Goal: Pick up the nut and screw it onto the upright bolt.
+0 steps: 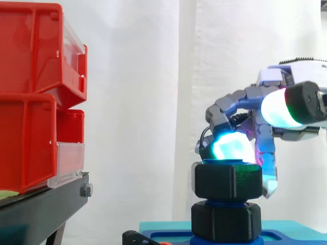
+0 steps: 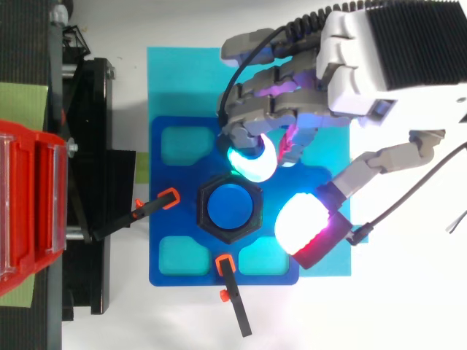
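A black hexagonal nut (image 1: 227, 179) (image 2: 250, 222) sits on the upright blue bolt (image 2: 230, 207), above a second black hexagonal piece (image 1: 226, 220) at the bolt's foot. A strip of blue thread shows between the two. My hand (image 2: 292, 95) (image 1: 232, 104) hovers just over and behind the nut. Its fingers bend downward, and a cyan-glowing fingertip (image 2: 252, 162) lies at the nut's far edge, just above its top face. The thumb, with its white-glowing pad (image 2: 303, 222), stands spread out to the side and higher than the nut. Nothing is held.
The bolt stands in a dark blue fixture plate (image 2: 164, 219) on a teal mat (image 2: 175, 80). Two black clamps with orange tips (image 2: 169, 197) (image 2: 226, 262) point at the bolt. Red bins (image 1: 30, 92) on a black stand (image 1: 41, 209) rise at the left.
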